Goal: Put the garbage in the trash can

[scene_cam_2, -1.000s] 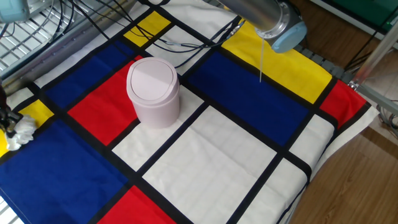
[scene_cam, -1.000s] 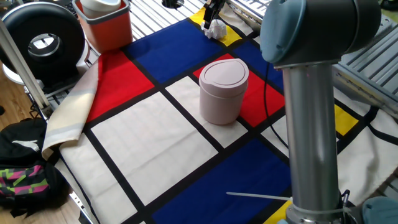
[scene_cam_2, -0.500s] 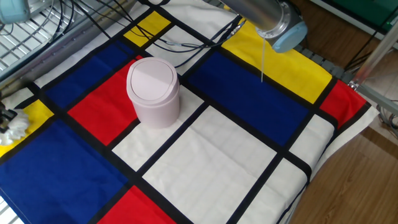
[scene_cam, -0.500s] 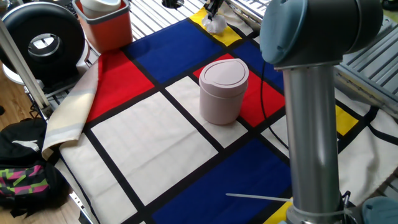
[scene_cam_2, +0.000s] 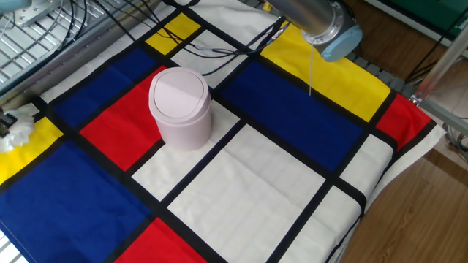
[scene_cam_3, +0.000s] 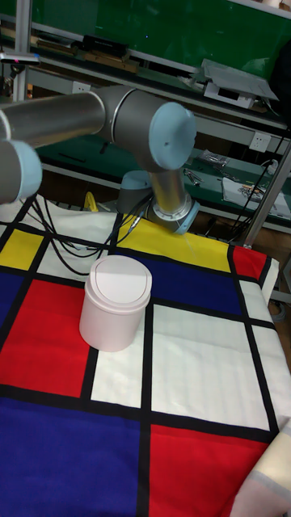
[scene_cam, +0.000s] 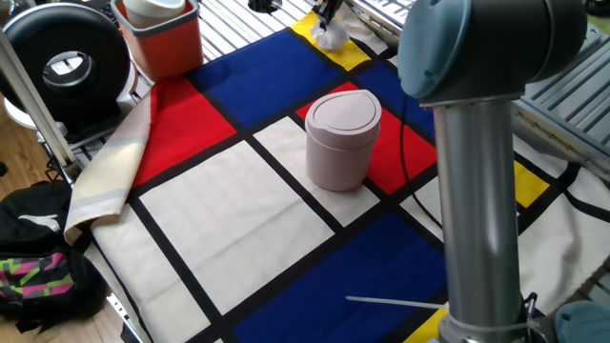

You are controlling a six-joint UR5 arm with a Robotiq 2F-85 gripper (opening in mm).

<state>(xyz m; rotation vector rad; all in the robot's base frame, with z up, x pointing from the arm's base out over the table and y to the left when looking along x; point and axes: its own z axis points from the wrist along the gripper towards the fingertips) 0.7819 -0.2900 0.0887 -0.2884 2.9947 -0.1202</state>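
Observation:
The trash can (scene_cam: 341,138) (scene_cam_2: 180,106) (scene_cam_3: 115,303) is a pale pink cylinder with a rounded swing lid, standing upright mid-cloth where a red panel meets a white one. The garbage (scene_cam: 331,36) (scene_cam_2: 16,131) is a small white crumpled wad at the far corner, over a yellow patch. My gripper (scene_cam: 327,21) (scene_cam_2: 7,124) is shut on the garbage from above and holds it slightly off the cloth, well away from the can. The frame edges cut off most of the gripper. The tall fixed view shows neither the gripper nor the wad.
A red-orange square bin (scene_cam: 162,38) stands at the cloth's back left, beside a black round device (scene_cam: 67,62). Black cables (scene_cam_2: 219,47) lie across the far panels. My arm's grey column (scene_cam: 481,191) fills the right foreground. A bag (scene_cam: 38,257) sits on the floor.
The gripper has risen with the garbage in it. The wad has left the cloth and shifted toward the frame edge. The trash can has not moved.

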